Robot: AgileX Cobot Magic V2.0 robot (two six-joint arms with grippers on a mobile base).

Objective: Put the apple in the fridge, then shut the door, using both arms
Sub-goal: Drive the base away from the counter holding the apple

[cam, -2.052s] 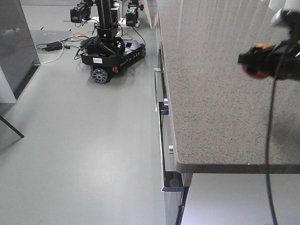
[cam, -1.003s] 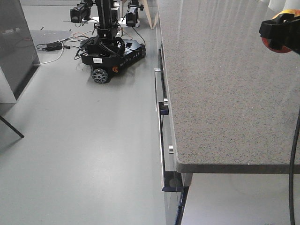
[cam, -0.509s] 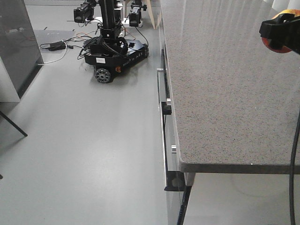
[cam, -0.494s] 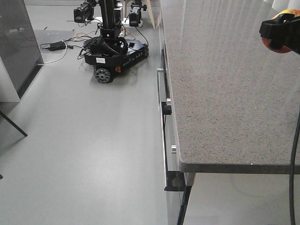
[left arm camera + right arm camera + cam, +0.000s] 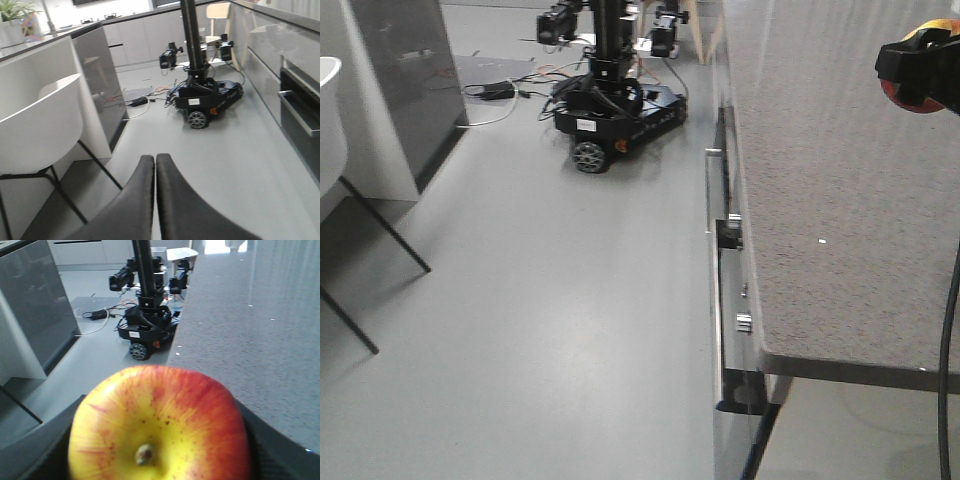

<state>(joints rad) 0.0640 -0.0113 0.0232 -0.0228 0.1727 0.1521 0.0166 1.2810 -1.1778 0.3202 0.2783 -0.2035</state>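
right gripper (image 5: 918,72): upper right of the front view, black, clamped on the apple (image 5: 159,427) and held above the counter (image 5: 830,210).
apple: fills the lower centre of the right wrist view, red with yellow streaks, stem dimple facing the camera, dark fingers (image 5: 42,452) on both sides of it.
left gripper (image 5: 155,200): bottom centre of the left wrist view, its two fingers pressed together with nothing between them, over the grey floor (image 5: 235,165).
counter: grey and speckled, takes up the right side of the front view.
wheeled robot base (image 5: 612,98): black, top centre of the front view, on the floor, well apart from both grippers.
white chair (image 5: 42,127): left side of the left wrist view, on thin black legs.
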